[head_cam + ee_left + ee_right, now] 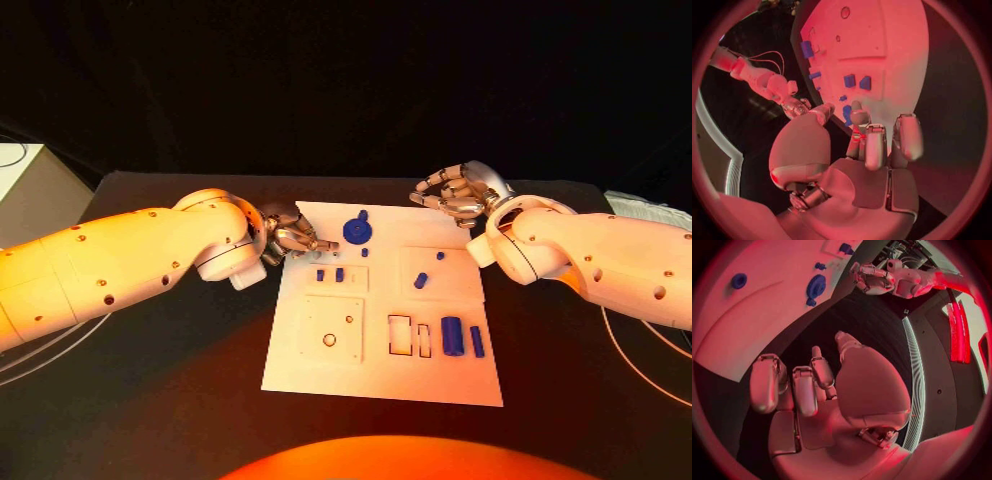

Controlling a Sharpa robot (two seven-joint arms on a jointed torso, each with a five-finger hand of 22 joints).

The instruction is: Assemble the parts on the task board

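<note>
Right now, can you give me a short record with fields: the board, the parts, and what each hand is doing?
board: white task board lies flat in the middle of the black table
parts: round blue part near the far edge; two long blue parts side by side near the right edge
left hand: left hand over the board's far left corner, holds nothing
right hand: right hand beyond the far right corner, fingers curled, holds nothing

The white task board [378, 375] lies flat mid-table, carrying small blue parts: a round disc [358, 232] near its far edge, two short pegs [330, 274] on the left, one tilted peg [421, 281] in the middle, and two upright bars [462, 337] toward the right near side
</note>
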